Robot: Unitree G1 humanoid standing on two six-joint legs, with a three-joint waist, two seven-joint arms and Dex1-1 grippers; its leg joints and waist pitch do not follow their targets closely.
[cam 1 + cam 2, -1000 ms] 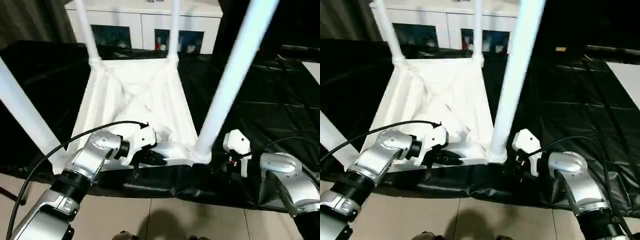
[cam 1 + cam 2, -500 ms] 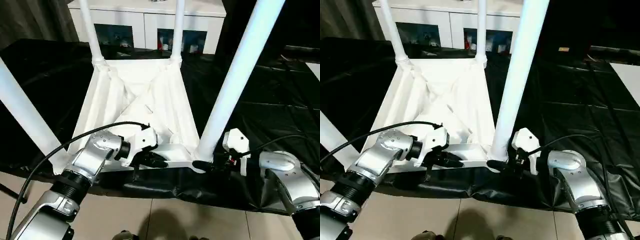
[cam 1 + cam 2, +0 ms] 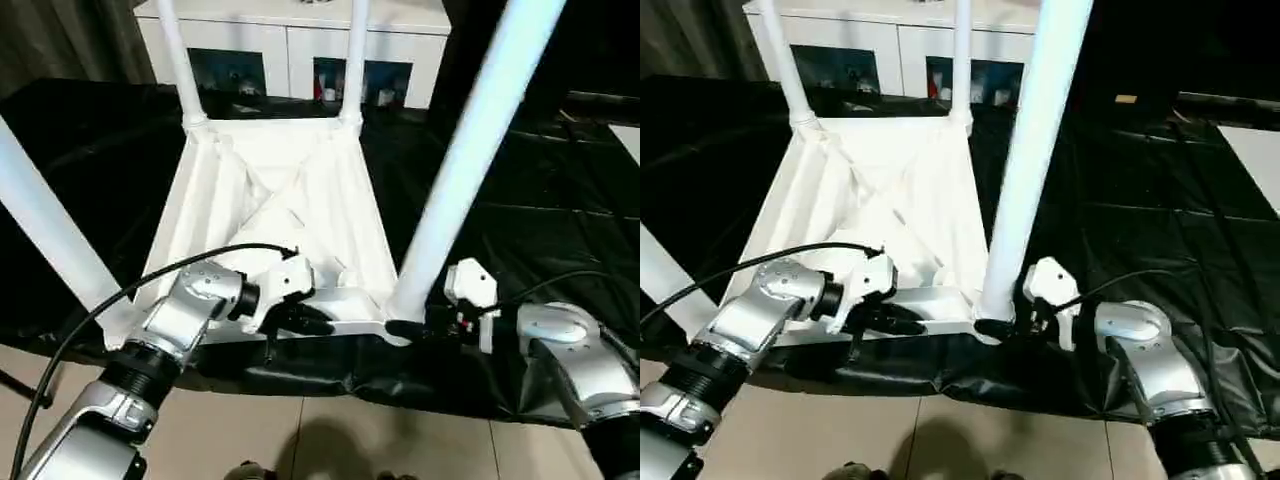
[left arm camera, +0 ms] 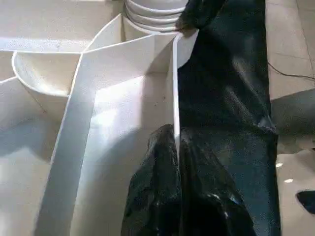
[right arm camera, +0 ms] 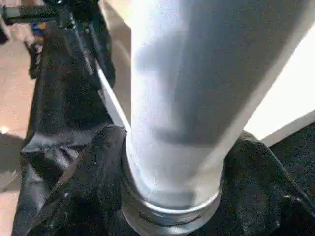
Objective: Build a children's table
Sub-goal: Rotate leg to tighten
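Right gripper (image 3: 992, 326) — narrower around leg (image 3: 1032, 150)

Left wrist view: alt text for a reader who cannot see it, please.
The left gripper pinches the thin white rim of the upturned table top, jaws shut on it. Black table cover lies beside, with a leg's ringed base beyond.

Near-right leg (image 3: 462, 170) blurred, top cut off; right gripper (image 3: 405, 328) tips hidden.
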